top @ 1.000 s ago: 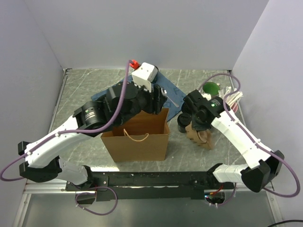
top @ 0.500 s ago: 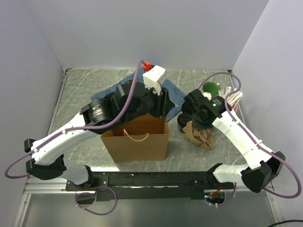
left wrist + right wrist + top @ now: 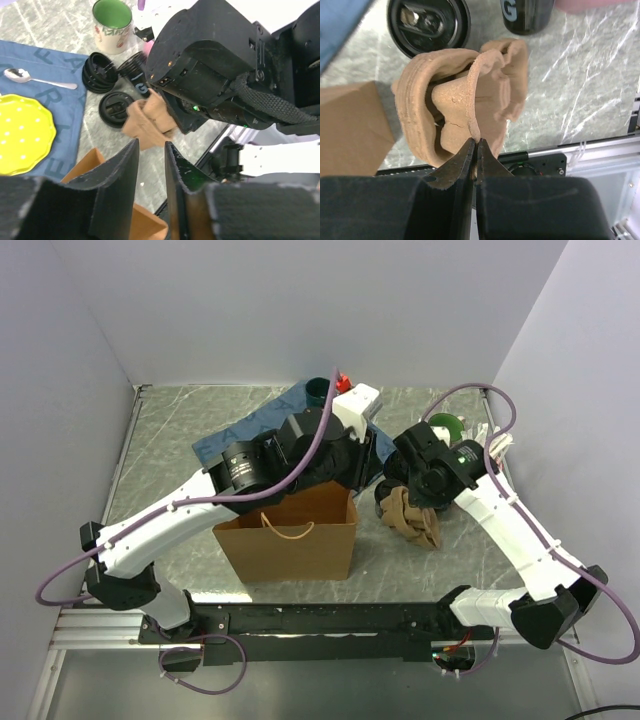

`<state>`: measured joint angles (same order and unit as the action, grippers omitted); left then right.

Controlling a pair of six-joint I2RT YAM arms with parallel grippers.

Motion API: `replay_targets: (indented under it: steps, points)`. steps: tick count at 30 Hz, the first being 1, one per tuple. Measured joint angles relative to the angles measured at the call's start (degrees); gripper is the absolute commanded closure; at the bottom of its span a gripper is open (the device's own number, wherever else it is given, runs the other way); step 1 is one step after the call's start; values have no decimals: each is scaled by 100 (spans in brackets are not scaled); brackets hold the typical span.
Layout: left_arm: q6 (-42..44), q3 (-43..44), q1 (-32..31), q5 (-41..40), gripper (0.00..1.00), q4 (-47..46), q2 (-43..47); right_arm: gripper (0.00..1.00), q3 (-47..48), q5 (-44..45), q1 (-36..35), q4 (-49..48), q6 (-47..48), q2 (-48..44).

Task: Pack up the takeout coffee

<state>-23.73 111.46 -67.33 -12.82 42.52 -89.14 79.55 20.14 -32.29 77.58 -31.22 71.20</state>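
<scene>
Three takeout coffee cups [image 3: 116, 107] cluster on the table [image 3: 160, 430], just beside the blue cloth [image 3: 50, 62] and near the green-lined mug [image 3: 112, 25]. One shows its round lid from above, and the lettered cup [image 3: 137, 82] shows its side, so it may be tilted or lying down. None is in the paper bag [image 3: 290, 540], which stands open to their left.

Hazards, as judged from this arrangement:
- **Carrier grip:** the pulp carrier [image 3: 455, 95] is held only by a thin rim and is crumpled and folded. It could tear or slip, and its wells may no longer seat a cup squarely.
- **Cups:** the carrier sits just beside the cups, so a swing or drop could knock one over and loosen a lid.
- **Arms:** both arms crowd the same spot, and the left wrist is close to the right arm's body, so contact between them is plausible.

Right gripper [image 3: 474, 145]: the jaws are pressed together on the carrier's rim. Whether the carrier is clear of the table cannot be told.

Left gripper [image 3: 151, 150]: the fingers stand slightly apart with a narrow gap and nothing between them. It touches no cup and hangs above the bag's far edge, pointing towards the cups.
</scene>
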Motion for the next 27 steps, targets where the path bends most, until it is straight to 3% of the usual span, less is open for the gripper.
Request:
replay_targets:
  steps: [15,27]
  points:
    - [-999,299,168,254,64,-68,-393,100,111,85,76,24,-87,-452]
    - [-1456,356,264,520,44,-258,-931,100,225,236,83,46,-219,-927]
